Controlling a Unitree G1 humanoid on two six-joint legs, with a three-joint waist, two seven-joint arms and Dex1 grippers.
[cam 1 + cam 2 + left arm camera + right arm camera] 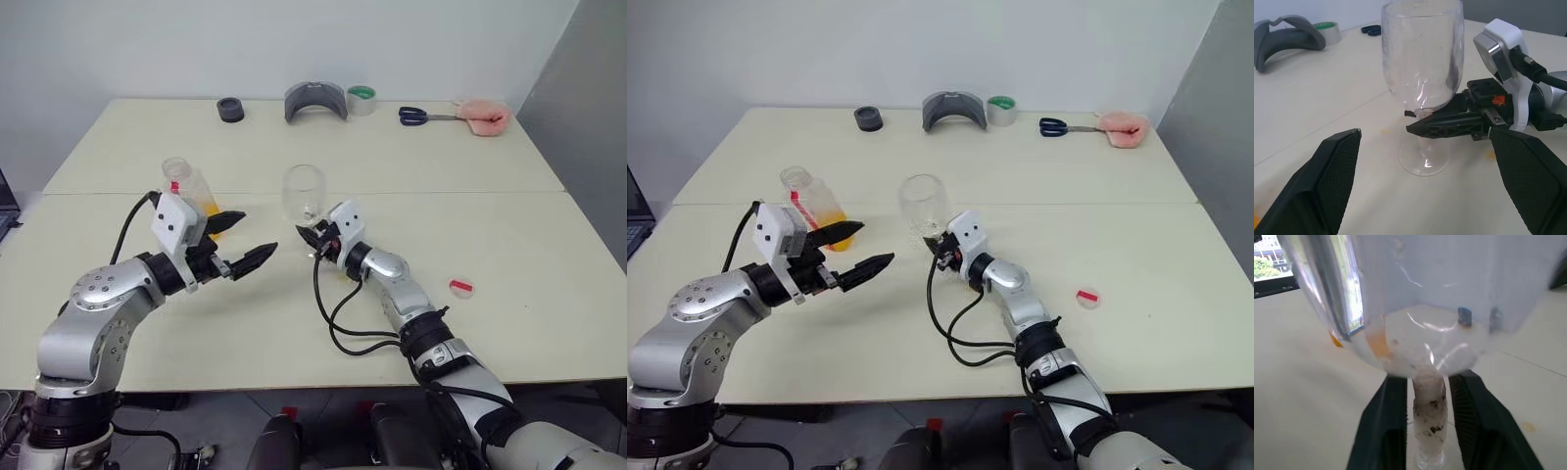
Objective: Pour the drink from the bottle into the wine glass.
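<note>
The wine glass (305, 192) stands upright at the table's middle, and its bowl looks empty. My right gripper (315, 238) reaches it from the right at stem height. Its two black fingers (1388, 426) flank the stem (1428, 406) with a slim gap on each side, so it is open. To the left stands the bottle (186, 184), uncapped, with the orange drink (209, 208) in its lower part. My left gripper (252, 236) hovers just in front of the bottle, wide open and empty, pointing towards the glass.
A red-and-white cap (460, 287) lies on the table to the right. Along the far edge are a black round object (230, 109), a grey curved piece (315, 101), a tape roll (361, 99), scissors (421, 116) and a pink cloth (485, 116). Small orange spots (1386, 131) mark the table near the glass.
</note>
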